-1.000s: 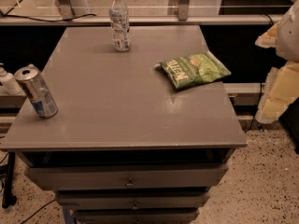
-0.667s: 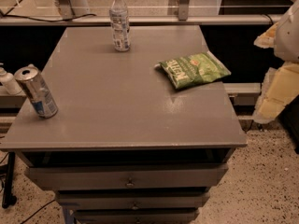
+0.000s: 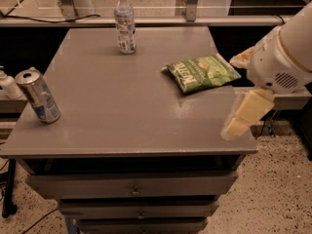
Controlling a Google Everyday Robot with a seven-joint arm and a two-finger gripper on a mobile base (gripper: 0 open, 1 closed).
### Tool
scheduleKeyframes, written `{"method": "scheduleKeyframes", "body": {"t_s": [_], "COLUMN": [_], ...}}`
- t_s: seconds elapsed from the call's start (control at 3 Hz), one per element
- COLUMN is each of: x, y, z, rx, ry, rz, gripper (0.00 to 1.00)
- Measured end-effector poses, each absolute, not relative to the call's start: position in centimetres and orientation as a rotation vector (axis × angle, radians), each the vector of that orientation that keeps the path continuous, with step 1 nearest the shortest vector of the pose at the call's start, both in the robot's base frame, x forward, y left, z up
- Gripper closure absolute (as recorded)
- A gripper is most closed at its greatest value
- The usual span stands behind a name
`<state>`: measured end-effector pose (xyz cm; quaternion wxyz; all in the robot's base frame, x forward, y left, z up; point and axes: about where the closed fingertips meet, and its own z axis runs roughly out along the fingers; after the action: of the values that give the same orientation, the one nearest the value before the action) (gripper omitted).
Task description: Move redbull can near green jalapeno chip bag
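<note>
Upright slim silver-and-blue metal redbull can [image 3: 38,96] at left frame edge; cream gripper [image 3: 243,117] far right, well apart; closure: cannot tell.

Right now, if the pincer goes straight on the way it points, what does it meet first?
Probably the table top, at the corner just under the pincer; depth is unclear.

table [image 3: 122,116] | redbull can [image 3: 39,97] | bottle [image 3: 125,23] | green jalapeno chip bag [image 3: 202,73] | jaws: right edge
</note>
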<state>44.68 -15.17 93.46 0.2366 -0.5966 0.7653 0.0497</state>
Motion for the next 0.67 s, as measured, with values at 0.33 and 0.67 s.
{"method": "scheduleKeyframes", "body": {"t_s": [0.33,0.67], "x": [45.2,45.6], "y": [-11.8,-8.7], "z": [91.5,90.4], "rx": [-1.589,-1.501], "ry": [2.009,1.918], "rz": [0.290,0.462], "gripper": [0.00,0.00]}}
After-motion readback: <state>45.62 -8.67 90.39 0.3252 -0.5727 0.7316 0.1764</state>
